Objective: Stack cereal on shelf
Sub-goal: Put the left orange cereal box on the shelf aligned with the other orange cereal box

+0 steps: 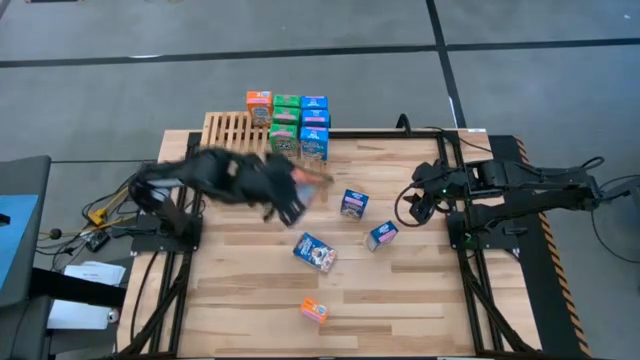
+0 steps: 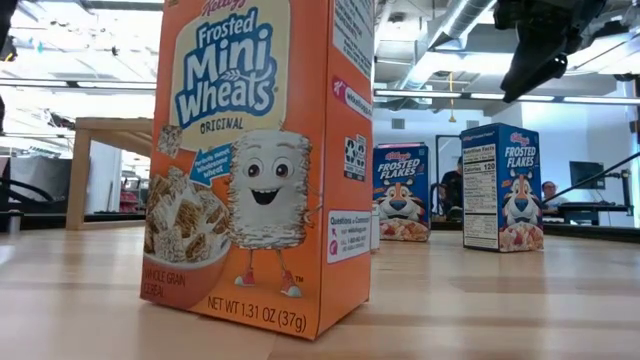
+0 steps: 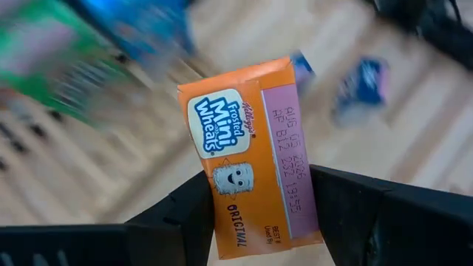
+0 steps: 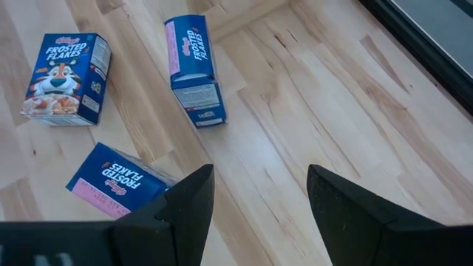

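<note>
My left gripper (image 1: pixel 293 198) hovers over the table just in front of the shelf (image 1: pixel 228 129) and is shut on an orange Mini Wheats cereal box (image 3: pixel 247 140). The light slatted shelf stands at the table's far edge. Orange, green and blue cereal boxes (image 1: pixel 290 122) stand stacked on its right part. Three blue boxes (image 1: pixel 353 203) (image 1: pixel 382 235) (image 1: pixel 315 252) lie loose on the table's middle. Another orange box (image 1: pixel 314 311) (image 2: pixel 260 160) stands upright near the near edge. My right gripper (image 4: pixel 259 199) waits open above the table's right side, touching nothing. My left gripper pinches the orange box between its two fingers (image 3: pixel 185 214). They sit on the box's two long edges, at the end printed ORIGINAL (image 3: pixel 240 225). The box's other end sticks out forward past the fingers. The table shows blurred beyond the box, which looks lifted clear.
Black frame rails (image 1: pixel 470 250) run along the table's left and right sides. Bare planks (image 1: pixel 420 300) lie between the loose boxes and the near edge. The left end of the shelf top (image 1: pixel 222 128) holds no boxes. People sit in the room beyond the table (image 2: pixel 548 190).
</note>
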Robot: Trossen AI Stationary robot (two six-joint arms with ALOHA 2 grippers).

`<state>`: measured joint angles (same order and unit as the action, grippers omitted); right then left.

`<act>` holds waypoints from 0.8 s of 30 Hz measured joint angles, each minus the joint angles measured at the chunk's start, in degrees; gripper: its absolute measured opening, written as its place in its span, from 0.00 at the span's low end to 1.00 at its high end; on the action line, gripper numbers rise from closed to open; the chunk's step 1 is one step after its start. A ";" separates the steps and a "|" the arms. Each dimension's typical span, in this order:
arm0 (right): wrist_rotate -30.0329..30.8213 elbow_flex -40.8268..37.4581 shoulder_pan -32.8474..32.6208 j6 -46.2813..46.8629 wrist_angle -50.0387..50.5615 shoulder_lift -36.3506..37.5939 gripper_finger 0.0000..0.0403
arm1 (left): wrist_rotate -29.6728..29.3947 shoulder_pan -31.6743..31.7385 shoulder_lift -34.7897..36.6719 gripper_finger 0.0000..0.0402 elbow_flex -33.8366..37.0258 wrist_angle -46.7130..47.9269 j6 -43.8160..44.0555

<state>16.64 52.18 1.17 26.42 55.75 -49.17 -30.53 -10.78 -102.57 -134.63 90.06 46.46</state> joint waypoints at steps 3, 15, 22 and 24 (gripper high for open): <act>0.00 0.00 0.00 -0.17 -0.39 0.00 0.59 | -2.97 3.77 3.88 0.45 0.00 0.02 -2.63; -0.02 0.00 0.15 -1.58 -1.07 -0.02 0.59 | -14.98 16.54 14.91 0.45 0.00 0.00 -19.28; 0.45 0.00 0.15 -1.43 -1.07 -0.02 0.59 | 0.13 25.80 14.60 0.45 0.04 0.00 -39.33; 1.15 0.00 0.15 -1.40 -1.07 0.00 0.59 | 1.75 27.76 14.28 0.45 0.04 -0.02 -44.35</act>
<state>17.80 52.18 1.32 25.02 54.68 -49.17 -28.79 16.98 -88.29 -134.58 90.04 2.10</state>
